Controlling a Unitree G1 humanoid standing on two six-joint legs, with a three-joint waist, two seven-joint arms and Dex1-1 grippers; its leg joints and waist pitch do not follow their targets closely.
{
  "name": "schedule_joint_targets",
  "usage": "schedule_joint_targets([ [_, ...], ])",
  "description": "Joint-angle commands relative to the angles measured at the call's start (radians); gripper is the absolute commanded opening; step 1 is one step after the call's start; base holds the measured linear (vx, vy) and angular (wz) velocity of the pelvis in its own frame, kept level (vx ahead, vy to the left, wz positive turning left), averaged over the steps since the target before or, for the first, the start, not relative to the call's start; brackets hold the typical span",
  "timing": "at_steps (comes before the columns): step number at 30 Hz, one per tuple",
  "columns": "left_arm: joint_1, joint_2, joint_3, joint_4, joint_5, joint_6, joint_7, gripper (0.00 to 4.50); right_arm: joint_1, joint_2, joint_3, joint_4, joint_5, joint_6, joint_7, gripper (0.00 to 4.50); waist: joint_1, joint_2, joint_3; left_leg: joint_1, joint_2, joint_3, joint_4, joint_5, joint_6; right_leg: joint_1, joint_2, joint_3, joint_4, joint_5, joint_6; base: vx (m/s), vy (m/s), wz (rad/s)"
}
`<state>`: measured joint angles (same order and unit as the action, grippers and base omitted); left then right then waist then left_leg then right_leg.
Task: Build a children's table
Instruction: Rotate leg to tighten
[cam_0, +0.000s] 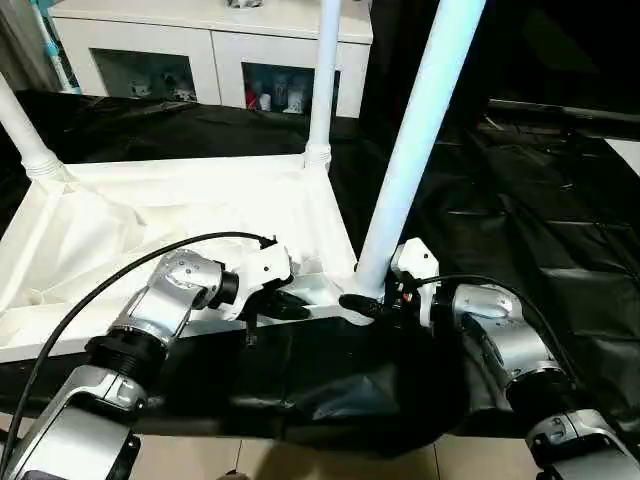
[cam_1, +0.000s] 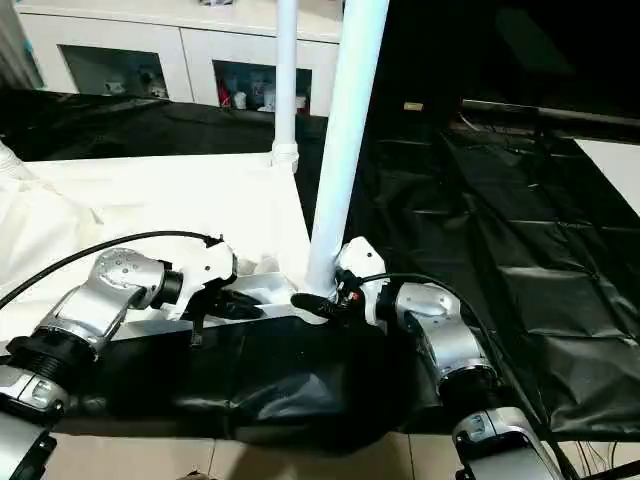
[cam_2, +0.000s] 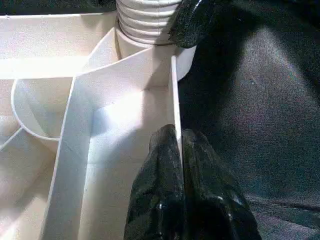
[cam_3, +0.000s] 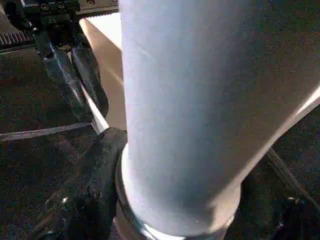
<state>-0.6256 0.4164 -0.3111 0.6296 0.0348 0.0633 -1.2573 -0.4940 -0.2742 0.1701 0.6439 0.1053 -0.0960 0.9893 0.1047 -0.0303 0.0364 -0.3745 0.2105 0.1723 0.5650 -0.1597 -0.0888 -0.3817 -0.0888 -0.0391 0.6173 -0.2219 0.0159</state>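
Observation:
The children's table (cam_0: 150, 215) lies upside down on a black sheet, its ribbed underside facing up. Three white legs stand in its corner sockets: a near one (cam_0: 420, 130), a far one (cam_0: 322, 80) and one on the left (cam_0: 20, 130). My left gripper (cam_2: 177, 137) is shut on the thin front rim (cam_2: 174, 90) of the table, just left of the near corner. My right gripper (cam_0: 368, 300) reaches around the base of the near leg (cam_3: 185, 100). One black finger (cam_3: 95, 175) lies against the leg's collar; the other stands slightly off.
A white cabinet (cam_0: 200, 50) with glass doors stands behind the table. The black sheet (cam_0: 520, 200) spreads wide to the right and hangs over the front edge onto a pale floor (cam_0: 300, 462). A black cable (cam_0: 120, 270) loops over my left forearm.

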Motion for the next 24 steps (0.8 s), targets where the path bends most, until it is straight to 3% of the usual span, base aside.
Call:
schedule_joint_targets([
  [1, 0.029, 0.005, -0.029, -0.002, 0.010, 0.014, -0.032, 0.00, -0.015, -0.005, -0.009, 0.017, -0.003, -0.014, 0.002, 2.70, 0.003, 0.001, -0.062, 0.015, 0.013, 0.007, -0.048, -0.120, 0.078, 0.046, -0.038, 0.023, -0.045, 0.117, -0.277, 0.000, 0.000, 0.00],
  [4, 0.030, 0.002, -0.027, 0.002, 0.014, 0.016, -0.014, 0.00, -0.015, 0.001, -0.014, 0.024, -0.003, 0.002, -0.019, 2.70, 0.002, 0.003, -0.062, 0.015, 0.014, 0.007, -0.048, -0.117, 0.076, 0.045, -0.037, 0.023, -0.045, 0.121, -0.277, 0.000, 0.000, 0.00],
  [6, 0.019, -0.024, -0.018, 0.034, 0.042, 0.034, 0.084, 0.00, -0.023, 0.037, -0.040, 0.071, -0.016, 0.050, -0.148, 2.70, -0.001, 0.002, -0.060, 0.015, 0.014, 0.007, -0.050, -0.133, 0.071, 0.043, -0.037, 0.023, -0.047, 0.101, -0.276, 0.000, 0.000, 0.00],
  [9, 0.004, -0.063, -0.002, 0.069, 0.050, 0.054, 0.170, 0.00, -0.025, 0.082, -0.059, 0.114, -0.031, 0.087, -0.278, 2.70, -0.009, 0.004, -0.050, 0.021, 0.014, 0.006, -0.060, -0.223, 0.025, 0.034, -0.040, 0.026, -0.061, -0.050, -0.260, 0.000, 0.000, 0.00],
  [10, -0.002, -0.084, 0.006, 0.077, 0.044, 0.070, 0.194, 0.00, -0.028, 0.108, -0.067, 0.131, -0.033, 0.101, -0.334, 2.70, -0.012, 0.002, -0.046, 0.023, 0.015, 0.005, -0.064, -0.266, 0.006, 0.033, -0.043, 0.029, -0.068, -0.130, -0.245, 0.000, 0.000, 0.00],
  [12, -0.019, -0.126, 0.016, 0.098, 0.043, 0.094, 0.256, 0.00, -0.040, 0.161, -0.083, 0.166, -0.036, 0.126, -0.447, 2.70, -0.016, 0.008, -0.044, 0.024, 0.013, 0.000, -0.071, -0.324, -0.021, 0.030, -0.046, 0.029, -0.077, -0.245, -0.212, 0.000, 0.000, 0.00],
  [13, -0.039, -0.161, 0.022, 0.123, 0.050, 0.113, 0.316, 0.00, -0.058, 0.203, -0.101, 0.202, -0.034, 0.147, -0.546, 2.70, -0.018, 0.007, -0.044, 0.024, 0.013, -0.001, -0.072, -0.334, -0.029, 0.029, -0.047, 0.030, -0.080, -0.267, -0.204, -0.052, -0.007, -0.02],
  [14, -0.061, -0.197, 0.028, 0.152, 0.057, 0.128, 0.380, 0.00, -0.083, 0.243, -0.116, 0.245, -0.035, 0.165, -0.643, 2.70, -0.020, 0.010, -0.042, 0.031, 0.012, -0.004, -0.074, -0.374, -0.048, 0.020, -0.048, 0.031, -0.089, -0.340, -0.180, -0.052, -0.007, -0.02],
  [16, -0.081, -0.229, 0.040, 0.179, 0.059, 0.144, 0.441, 0.00, -0.110, 0.270, -0.124, 0.287, -0.043, 0.174, -0.728, 2.70, -0.022, 0.010, -0.042, 0.027, 0.012, -0.007, -0.076, -0.381, -0.055, 0.021, -0.048, 0.030, -0.090, -0.363, -0.167, -0.027, -0.001, -0.02],
  [18, -0.100, -0.258, 0.049, 0.209, 0.063, 0.154, 0.500, 0.00, -0.141, 0.298, -0.148, 0.333, -0.034, 0.175, -0.818, 2.70, -0.023, 0.010, -0.044, 0.031, 0.011, -0.008, -0.076, -0.402, -0.061, 0.015, -0.047, 0.030, -0.094, -0.365, -0.153, 0.000, 0.000, 0.00],
  [20, -0.129, -0.298, 0.063, 0.256, 0.072, 0.164, 0.577, 0.00, -0.184, 0.346, -0.214, 0.393, 0.008, 0.154, -0.949, 2.69, -0.021, 0.006, -0.043, 0.033, 0.008, -0.006, -0.074, -0.412, -0.052, 0.008, -0.045, 0.030, -0.099, -0.370, -0.139, 0.000, 0.000, 0.00],
  [22, -0.136, -0.308, 0.063, 0.268, 0.079, 0.156, 0.591, 0.00, -0.198, 0.371, -0.240, 0.409, 0.026, 0.130, -0.969, 2.69, -0.019, 0.006, -0.043, 0.035, 0.008, -0.006, -0.074, -0.422, -0.046, 0.006, -0.046, 0.030, -0.102, -0.382, -0.135, 0.000, 0.000, 0.00],
  [24, -0.136, -0.311, 0.060, 0.269, 0.083, 0.155, 0.590, 0.00, -0.207, 0.388, -0.246, 0.414, 0.030, 0.105, -0.962, 2.69, -0.017, 0.004, -0.044, 0.028, 0.009, -0.007, -0.076, -0.420, -0.038, 0.007, -0.047, 0.029, -0.103, -0.383, -0.124, 0.000, 0.000, 0.00],
])
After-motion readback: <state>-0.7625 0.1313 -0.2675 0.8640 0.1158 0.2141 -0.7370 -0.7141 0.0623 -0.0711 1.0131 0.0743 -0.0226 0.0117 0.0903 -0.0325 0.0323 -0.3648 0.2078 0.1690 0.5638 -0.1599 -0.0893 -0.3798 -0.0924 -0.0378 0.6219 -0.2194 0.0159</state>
